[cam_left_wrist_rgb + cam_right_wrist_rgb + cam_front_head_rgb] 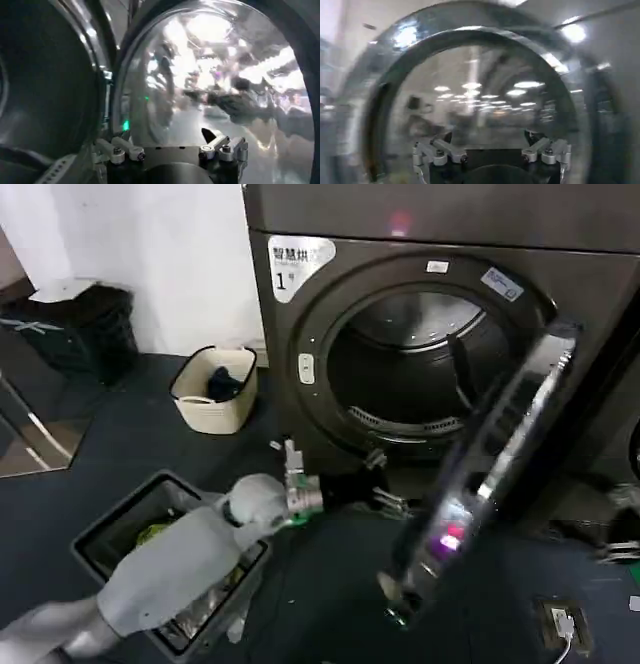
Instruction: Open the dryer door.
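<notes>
The dryer door point(500, 454) stands swung out to the right, edge-on to me, clear of the round drum opening point(410, 374). My left arm reaches in from the lower left. Its left gripper point(388, 499) sits low between the drum opening's bottom rim and the door, open and empty. In the left wrist view, the left gripper point(167, 142) faces the door's curved glass point(210, 80), with the dark machine front point(45, 90) beside it. In the right wrist view, the right gripper point(490, 142) is open, close to the door's chrome ring point(470, 30) and tinted glass.
A cream basket point(215, 389) with clothes stands on the floor left of the dryer. A grey bin point(125, 529) lies under my left arm. A black bin point(85, 324) is at the back left. Small items point(565, 624) lie on the floor at the right.
</notes>
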You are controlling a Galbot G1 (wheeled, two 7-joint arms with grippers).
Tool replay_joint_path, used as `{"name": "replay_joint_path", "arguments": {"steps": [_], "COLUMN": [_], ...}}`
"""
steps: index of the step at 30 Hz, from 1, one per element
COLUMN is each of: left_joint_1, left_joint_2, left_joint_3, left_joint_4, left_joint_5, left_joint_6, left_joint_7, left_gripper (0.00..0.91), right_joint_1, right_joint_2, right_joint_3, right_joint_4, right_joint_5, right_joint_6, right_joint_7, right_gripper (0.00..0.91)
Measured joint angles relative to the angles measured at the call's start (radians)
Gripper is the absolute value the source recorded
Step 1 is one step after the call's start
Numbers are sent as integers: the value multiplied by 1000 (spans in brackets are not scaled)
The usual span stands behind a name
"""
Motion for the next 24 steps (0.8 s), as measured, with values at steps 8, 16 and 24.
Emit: {"name": "replay_joint_path", "arguments": {"steps": [8,16,24], "left_joint_1": [-44,-94,-149], "left_joint_2": [-55,-127,-229], "left_joint_3": [79,146,215], "left_joint_4": [0,36,95], "left_joint_5": [21,24,23], "left_joint_6": [-4,4,2], "left_joint_7": [-32,-63,-85], "left_gripper": [907,907,907], "right_joint_1": [-75,-133,-172], "right_joint_2": [67,62,54], "right_joint_3": [226,379,492], "right_joint_4": [47,99,33], "right_joint_5": [42,-42,-239], "right_joint_6": [-10,-82,-81], "right_joint_7": [309,689,1027], "right_gripper": [907,907,907]}}
